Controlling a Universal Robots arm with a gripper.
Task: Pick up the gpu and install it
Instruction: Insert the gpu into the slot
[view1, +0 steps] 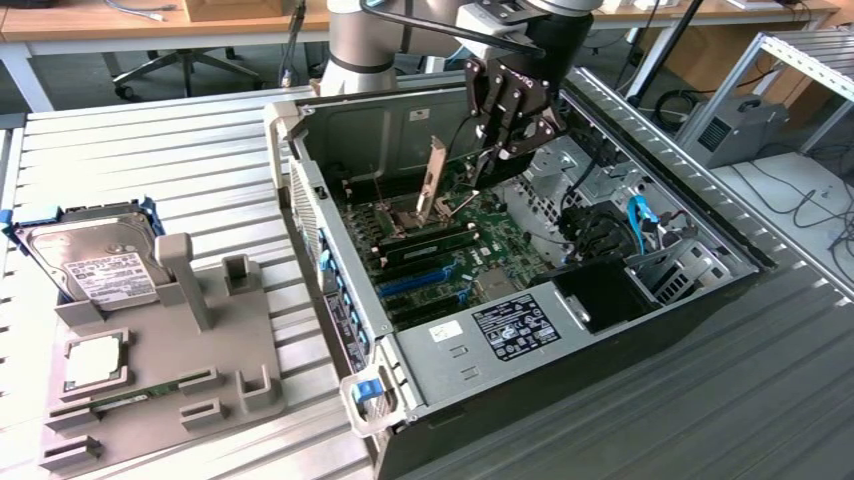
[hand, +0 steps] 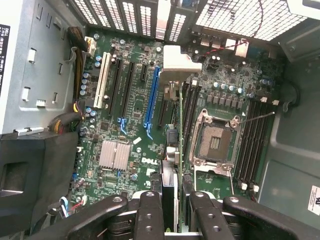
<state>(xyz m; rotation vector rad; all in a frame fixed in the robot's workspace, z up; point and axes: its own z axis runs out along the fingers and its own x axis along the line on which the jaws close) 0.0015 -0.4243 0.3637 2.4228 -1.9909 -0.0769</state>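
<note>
**Holding the gpu above the open case**

Clamped edge-on between the half-closed fingers of the gripper, the gpu is hung upright over the motherboard (bracket end toward the rear grille), its long axis off to one side of the blue slot.

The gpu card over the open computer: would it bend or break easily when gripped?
Probably stiff: the gpu stands straight, edge-on in the tool's grip, without sagging. Likely fragile, being a thin circuit card. Its metal end bracket may weigh one end down, so it could tilt.
</note>
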